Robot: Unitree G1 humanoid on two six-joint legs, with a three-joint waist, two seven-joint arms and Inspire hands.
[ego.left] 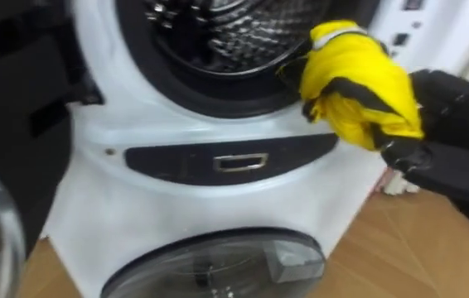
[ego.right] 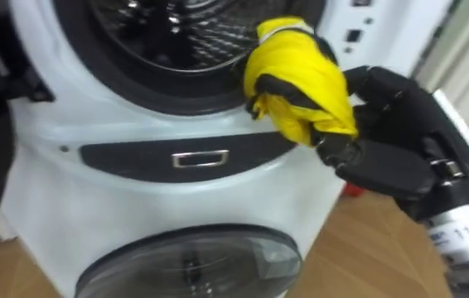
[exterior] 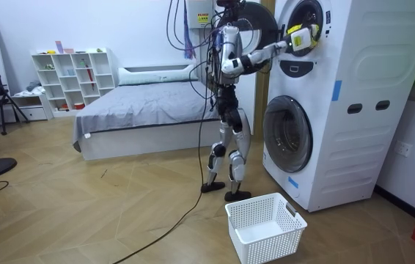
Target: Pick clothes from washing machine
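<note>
Right eye view: the fingers [ego.right: 340, 151] of the right hand [ego.right: 388, 161] are curled under and behind a yellow cloth [ego.right: 297, 83], pinching a bunched fold against the palm. The bundle sits above and in front of the fingers, most of it standing clear of the grip. The cloth is at the lower right rim of the washer's [exterior: 339, 110] drum mouth [ego.right: 176, 37], overlapping the dark seal [ego.right: 168, 98] there; whether it touches the seal cannot be told. Assessment: soft, light and limp, with dark trim. It will not slip readily, but loose ends may drag or catch on the seal. The best hold is the bunched middle, as taken now. No more laundry shows in the visible part of the inside of the mouth. Below the mouth lies a dark panel [ego.right: 197, 157]. In the room view a white basket [exterior: 265, 226] stands on the floor, well below the mouth.
</note>
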